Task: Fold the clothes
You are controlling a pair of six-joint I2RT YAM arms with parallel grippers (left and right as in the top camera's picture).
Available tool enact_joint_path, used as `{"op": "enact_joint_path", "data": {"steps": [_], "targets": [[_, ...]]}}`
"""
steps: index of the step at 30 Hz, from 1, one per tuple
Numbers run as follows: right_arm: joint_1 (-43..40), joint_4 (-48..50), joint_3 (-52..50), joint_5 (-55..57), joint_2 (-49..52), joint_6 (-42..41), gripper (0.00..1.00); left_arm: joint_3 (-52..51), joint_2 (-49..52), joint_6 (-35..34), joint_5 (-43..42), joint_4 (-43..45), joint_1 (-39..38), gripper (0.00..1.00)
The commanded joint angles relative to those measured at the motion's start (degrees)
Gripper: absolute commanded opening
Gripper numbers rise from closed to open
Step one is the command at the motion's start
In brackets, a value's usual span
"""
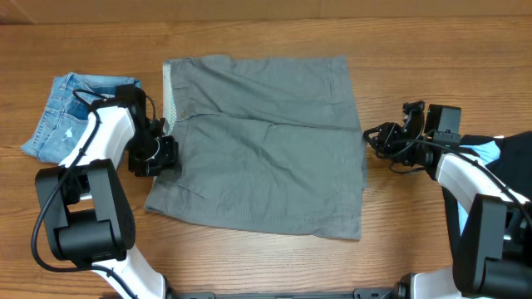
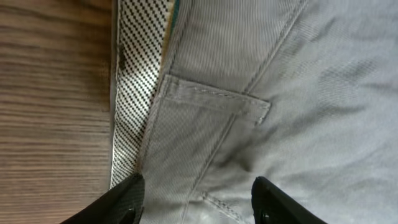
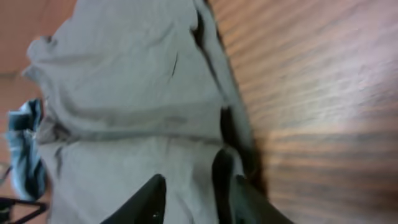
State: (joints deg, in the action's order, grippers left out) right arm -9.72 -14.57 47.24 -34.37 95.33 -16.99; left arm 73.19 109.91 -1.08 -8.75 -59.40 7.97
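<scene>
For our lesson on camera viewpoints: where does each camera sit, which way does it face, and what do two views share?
Overhead: above the table, looking straight down on the grey shorts; left arm and right arm show.
Left wrist: low over the waistband, facing down; left fingers at bottom.
Right wrist: at the shorts' right edge, facing across them; right fingers at bottom.
Shared: all three show the grey shorts on wood.
</scene>
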Motion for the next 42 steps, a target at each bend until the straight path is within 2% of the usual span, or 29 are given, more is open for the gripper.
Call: {"op": "enact_joint_path", "data": {"steps": [1, 4, 7, 10, 12, 14, 17, 19, 22, 24, 31, 33, 37, 39, 42], "targets": [[0.1, -2.3, 1.2, -3.0, -0.6, 0.8, 0.40, -2.7, 0.2, 1.4, 0.6, 1.6, -0.1, 0.61], [0.1, -3.8, 1.2, -2.8, -0.6, 0.8, 0.40, -4.2, 0.2, 1.5, 3.9, 2.8, 0.1, 0.62], [0.1, -4.0, 1.2, -2.8, -0.6, 0.8, 0.40, -4.5, 0.2, 1.7, 1.9, 4.5, 0.7, 0.62], [0.1, -4.3, 1.2, -2.8, -0.6, 0.7, 0.40, -4.7, 0.2, 3.6, 3.5, 4.3, 1.3, 0.52], [0.1, -4.6, 1.2, -2.8, -0.6, 0.7, 0.40, -4.7, 0.2, 3.3, 4.4, 5.2, 2.0, 0.52], [0.1, -5.0, 1.2, -2.8, -0.6, 0.7, 0.40, -4.7, 0.2, 4.0, 1.7, 6.8, 3.0, 0.52], [0.1, -5.1, 1.2, -2.8, -0.6, 0.7, 0.40, -4.7, 0.3, 8.9, -6.2, 7.7, 4.2, 0.52], [0.1, -5.1, 1.2, -2.8, -0.6, 0.7, 0.40, -4.7, 0.5, 11.4, -8.2, 8.1, 4.4, 0.51], [0.1, -5.2, 1.2, -2.8, -0.6, 0.7, 0.40, -4.7, 1.0, 13.5, -10.9, 10.0, 4.4, 0.47], [0.1, -5.3, 1.2, -2.8, -0.6, 0.7, 0.40, -4.7, 1.9, 16.2, -15.6, 12.0, 4.4, 0.40], [0.1, -5.8, 1.2, -2.8, -0.6, 0.7, 0.40, -4.7, 6.9, 16.3, -14.9, 17.3, 4.5, 0.32], [0.1, -5.7, 1.2, -2.8, -0.6, 0.7, 0.40, -4.7, 7.3, 16.3, -14.9, 18.1, 4.6, 0.27], [0.1, -5.8, 1.2, -2.8, -0.6, 0.7, 0.40, -3.4, 7.3, 16.1, -14.6, 15.5, 5.3, 0.21], [0.1, -5.8, 1.2, -2.8, -0.6, 0.7, 0.40, -1.9, 7.2, 16.1, -14.6, 12.4, 6.3, 0.21], [0.1, -5.7, 1.2, -2.8, -0.6, 0.7, 0.40, 1.4, 6.8, 16.1, -15.5, 8.7, 8.8, 0.26]]}}
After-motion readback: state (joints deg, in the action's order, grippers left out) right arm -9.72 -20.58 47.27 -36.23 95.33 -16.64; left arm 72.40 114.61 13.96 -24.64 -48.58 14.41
